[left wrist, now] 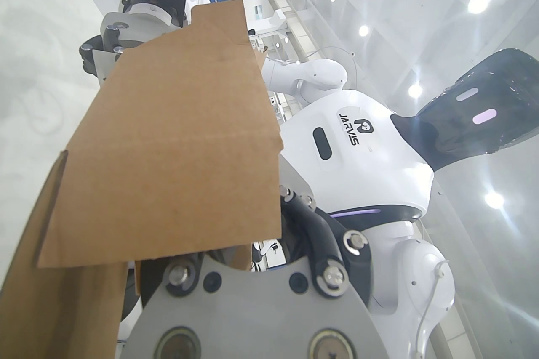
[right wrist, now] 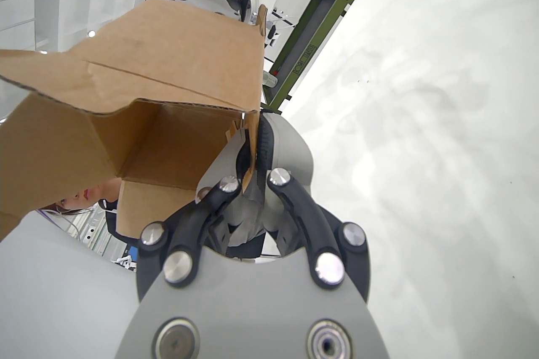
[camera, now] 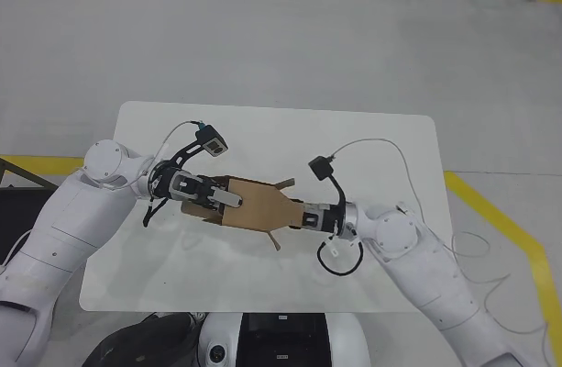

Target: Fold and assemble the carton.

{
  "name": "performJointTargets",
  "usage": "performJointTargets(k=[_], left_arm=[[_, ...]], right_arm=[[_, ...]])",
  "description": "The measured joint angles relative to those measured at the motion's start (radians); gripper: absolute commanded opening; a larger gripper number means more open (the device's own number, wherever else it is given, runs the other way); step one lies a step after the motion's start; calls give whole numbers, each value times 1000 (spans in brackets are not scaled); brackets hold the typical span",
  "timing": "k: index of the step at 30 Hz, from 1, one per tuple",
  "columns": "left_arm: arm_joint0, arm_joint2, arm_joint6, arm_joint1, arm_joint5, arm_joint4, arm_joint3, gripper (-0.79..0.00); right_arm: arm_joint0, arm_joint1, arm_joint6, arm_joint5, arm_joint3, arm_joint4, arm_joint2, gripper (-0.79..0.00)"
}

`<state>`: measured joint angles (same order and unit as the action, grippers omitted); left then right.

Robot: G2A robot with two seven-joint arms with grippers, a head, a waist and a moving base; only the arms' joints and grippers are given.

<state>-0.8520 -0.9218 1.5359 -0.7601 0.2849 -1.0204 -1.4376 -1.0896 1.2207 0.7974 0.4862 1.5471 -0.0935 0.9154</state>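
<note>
Carton [camera: 258, 208] axis runs tool to tool, open end at right tool [right wrist: 252, 158], which is clamped on its wall; left tool [camera: 225, 196] grip unclear.

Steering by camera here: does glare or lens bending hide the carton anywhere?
Left wrist view: ceiling lamps flare in streaks, but clear of the carton; straight lines bow near the edges. Right wrist view: no glare on the carton; the right claw pinching it is plain. Top view: even light over the table.

Carton [left wrist: 177, 150]: brown cardboard, its broad panel right across my pincer [left wrist: 262, 251].
Right gripper [left wrist: 110, 53]: at the carton's far end.
</note>
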Motion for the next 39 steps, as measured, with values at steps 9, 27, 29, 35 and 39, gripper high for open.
performJointTargets(k=[9, 27, 29, 35, 39], left_arm=[[0, 0, 0, 0, 0, 0, 0, -785], [-58, -74, -130, -4, -56, -7, -1, -785], [-65, -86, -155, -6, -79, -31, 11, -785], [-67, -104, -225, -12, -135, -8, 20, -785], [-66, -101, -287, -17, -179, 62, -7, -785]], right_arm=[[-15, -4, -13, -13, 15, -10, 18, 0], [-126, -41, -141, 420, -11, 31, 220, 0], [-139, -43, -156, 504, 4, 69, 232, 0], [-175, -45, -188, 526, 102, 131, 214, 0], [-174, -44, -176, 526, 140, 129, 164, 0]])
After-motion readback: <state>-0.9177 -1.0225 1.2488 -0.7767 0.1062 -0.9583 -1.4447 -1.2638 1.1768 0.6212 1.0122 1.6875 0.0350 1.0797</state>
